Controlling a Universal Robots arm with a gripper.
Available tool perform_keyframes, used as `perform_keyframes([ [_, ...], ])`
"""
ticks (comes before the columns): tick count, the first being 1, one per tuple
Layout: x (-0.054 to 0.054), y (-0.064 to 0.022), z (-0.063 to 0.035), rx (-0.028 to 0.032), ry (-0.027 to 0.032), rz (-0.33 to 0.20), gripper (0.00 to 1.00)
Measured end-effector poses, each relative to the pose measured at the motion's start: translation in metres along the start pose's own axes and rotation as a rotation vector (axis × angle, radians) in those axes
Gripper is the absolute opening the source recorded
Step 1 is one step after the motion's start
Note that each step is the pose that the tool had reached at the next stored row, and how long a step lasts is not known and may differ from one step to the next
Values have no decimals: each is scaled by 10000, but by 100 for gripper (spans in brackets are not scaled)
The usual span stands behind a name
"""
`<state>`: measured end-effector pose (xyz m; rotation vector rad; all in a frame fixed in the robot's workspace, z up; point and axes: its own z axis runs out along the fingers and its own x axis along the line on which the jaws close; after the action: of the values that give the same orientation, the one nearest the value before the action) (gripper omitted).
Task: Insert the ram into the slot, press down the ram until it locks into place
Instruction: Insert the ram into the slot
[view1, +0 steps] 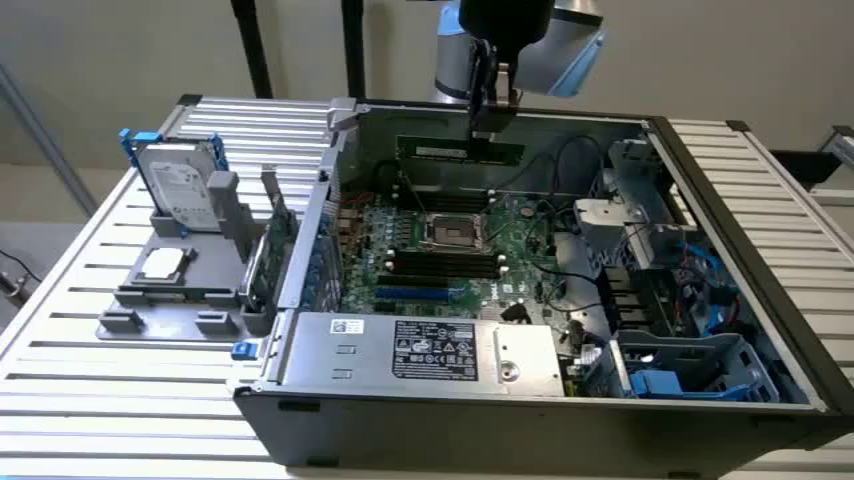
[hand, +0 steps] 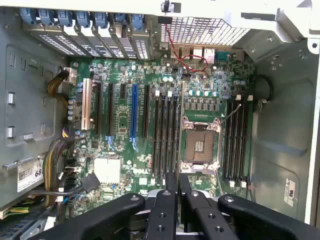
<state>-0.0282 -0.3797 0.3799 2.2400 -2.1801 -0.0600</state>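
Clamping the ram (view1: 447, 152), pincer (view1: 483, 134) well above the slot (view1: 434, 265) (apart)

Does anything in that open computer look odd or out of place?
The ram hangs above the open case, pinched in the claw rather than seated in a slot. The processor socket sits bare, and a hard drive stands outside the case, at the exterior view's left.
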Motion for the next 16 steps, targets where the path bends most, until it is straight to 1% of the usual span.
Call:
perform_keyframes([
  [13,0,0,1,-1,2,0,13],
  [16,1,-2,42,0,1,0,13],
])
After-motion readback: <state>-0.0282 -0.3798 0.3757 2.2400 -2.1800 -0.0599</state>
